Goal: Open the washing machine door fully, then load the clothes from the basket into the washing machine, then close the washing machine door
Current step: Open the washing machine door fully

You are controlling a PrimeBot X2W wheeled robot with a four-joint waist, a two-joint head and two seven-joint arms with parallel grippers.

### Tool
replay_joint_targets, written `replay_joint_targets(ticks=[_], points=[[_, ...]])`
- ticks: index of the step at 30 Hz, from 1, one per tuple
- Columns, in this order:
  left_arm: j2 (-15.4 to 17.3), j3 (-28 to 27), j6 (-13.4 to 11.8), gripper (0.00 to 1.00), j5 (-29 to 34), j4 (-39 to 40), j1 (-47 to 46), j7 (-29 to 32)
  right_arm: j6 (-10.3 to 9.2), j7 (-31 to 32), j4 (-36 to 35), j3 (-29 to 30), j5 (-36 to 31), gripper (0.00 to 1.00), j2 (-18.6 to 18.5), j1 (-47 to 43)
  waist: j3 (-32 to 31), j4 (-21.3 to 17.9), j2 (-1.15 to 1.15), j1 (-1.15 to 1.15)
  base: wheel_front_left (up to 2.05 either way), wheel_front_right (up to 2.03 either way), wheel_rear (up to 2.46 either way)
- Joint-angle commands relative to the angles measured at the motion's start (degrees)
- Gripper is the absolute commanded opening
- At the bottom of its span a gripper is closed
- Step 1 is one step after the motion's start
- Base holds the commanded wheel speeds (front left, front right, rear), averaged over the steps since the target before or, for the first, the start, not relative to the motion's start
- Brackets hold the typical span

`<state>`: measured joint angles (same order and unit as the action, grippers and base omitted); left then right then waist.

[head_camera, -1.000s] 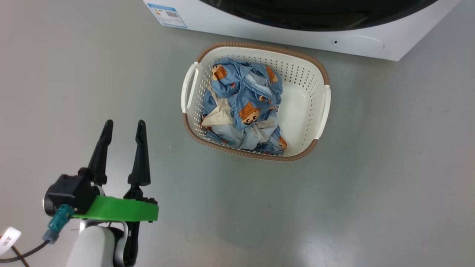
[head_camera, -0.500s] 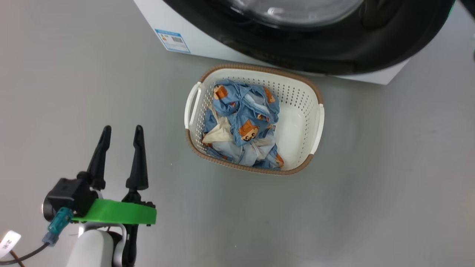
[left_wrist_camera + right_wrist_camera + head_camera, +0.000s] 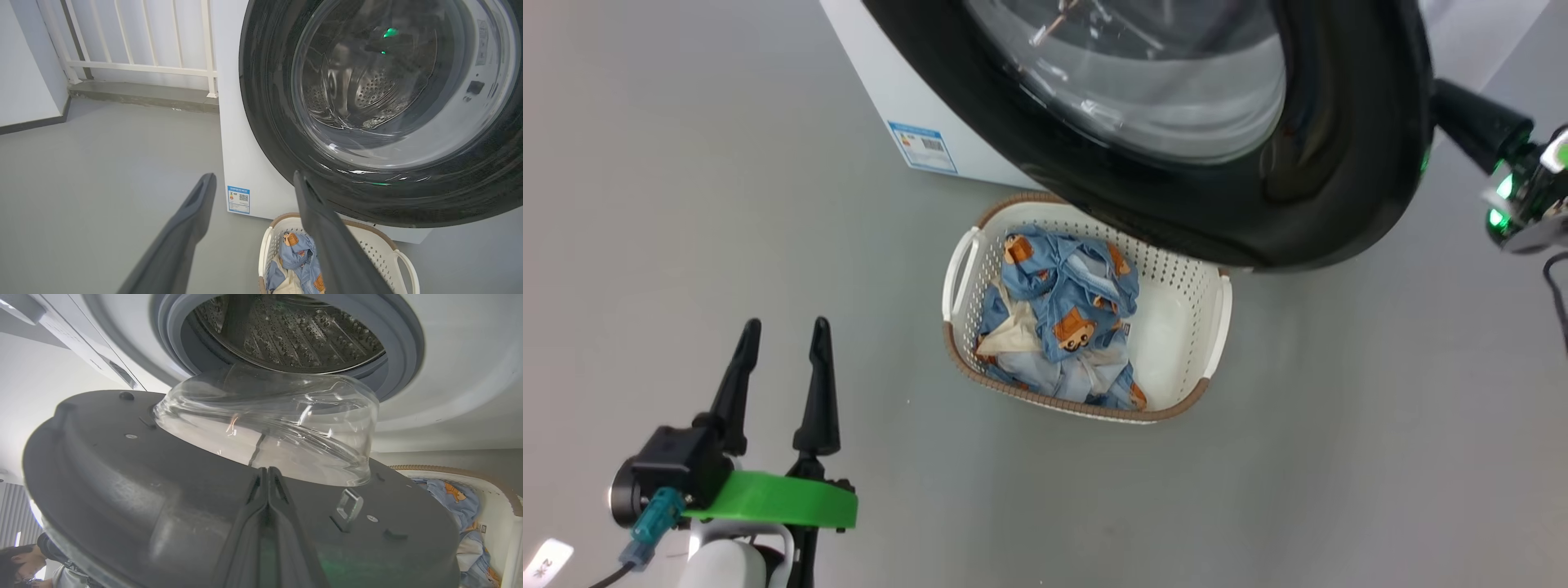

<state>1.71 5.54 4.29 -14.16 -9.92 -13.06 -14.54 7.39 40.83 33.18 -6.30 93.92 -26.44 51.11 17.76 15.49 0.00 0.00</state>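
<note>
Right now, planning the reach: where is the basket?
Head view, centre: the basket sits on the floor just before the washing machine, its far rim under the part-open washing machine door.

A smooth grey floor (image 3: 102,171) is spreading out below and ahead of the left gripper (image 3: 253,176), catching soft, even light. Far ahead and to the gripper's left, a white barred railing (image 3: 143,41) is standing on a grey ledge (image 3: 143,96). Further left, a white wall (image 3: 24,81) is meeting the floor along a dark skirting (image 3: 32,122).
</note>
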Motion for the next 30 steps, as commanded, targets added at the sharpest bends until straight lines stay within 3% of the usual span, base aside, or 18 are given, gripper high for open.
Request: replay_joint_targets(ticks=[1,14,15,16,17,19,20,21,30], points=[[1.2,-2.2,0.4,1.00,0.6,0.9,0.4,-0.5,0.10,0.6,-2.3,-0.4,0.9,0.00,0.8,-1.8,-1.4,-0.1,0.00,0.00,0.00,0.00,0.00],[1.2,-3.3,1.0,1.00,1.5,0.7,1.9,-0.5,0.10,-1.5,-3.6,0.3,-1.0,0.00,1.4,-5.5,-3.5,-1.2,0.00,0.00,0.00,0.00,0.00],[1.2,-3.3,1.0,1.00,1.5,0.7,2.0,-0.5,0.10,-1.5,-3.8,0.2,-1.1,0.05,1.4,-5.6,-3.6,-1.3,0.00,0.00,0.00,0.00,0.00],[1.2,-3.3,1.1,1.00,1.5,0.7,2.1,-0.5,0.10,-1.6,-4.0,0.3,-1.2,0.15,1.3,-5.7,-3.7,-1.4,0.00,0.00,0.00,0.00,0.00],[1.2,-3.4,1.1,1.00,1.6,0.7,2.1,-0.5,0.10,-1.8,-4.1,0.5,-1.3,0.31,1.3,-5.8,-3.7,-1.6,0.00,0.00,0.00,0.00,0.00],[1.2,-3.5,1.2,1.00,1.7,0.7,2.3,-0.5,0.10,-2.0,-4.4,0.6,-1.4,0.49,1.4,-5.9,-3.9,-2.1,0.00,0.00,0.00,0.00,0.00],[1.2,-3.6,1.3,1.00,1.8,0.7,2.4,-0.5,0.10,-2.3,-4.5,0.8,-1.5,0.87,1.4,-6.1,-4.1,-2.3,0.00,0.00,0.00,0.00,0.00],[1.2,-3.6,1.3,1.00,1.9,0.6,2.4,-0.5,0.10,-2.5,-4.6,0.8,-1.6,1.00,1.5,-6.3,-4.4,-2.6,0.00,0.00,0.00,0.00,0.00],[1.2,-4.7,1.7,1.00,2.5,0.3,3.3,-0.5,0.10,-4.4,-8.9,0.8,-3.2,1.00,2.0,-9.6,-6.8,-5.0,0.00,0.00,0.00,0.00,0.00]])
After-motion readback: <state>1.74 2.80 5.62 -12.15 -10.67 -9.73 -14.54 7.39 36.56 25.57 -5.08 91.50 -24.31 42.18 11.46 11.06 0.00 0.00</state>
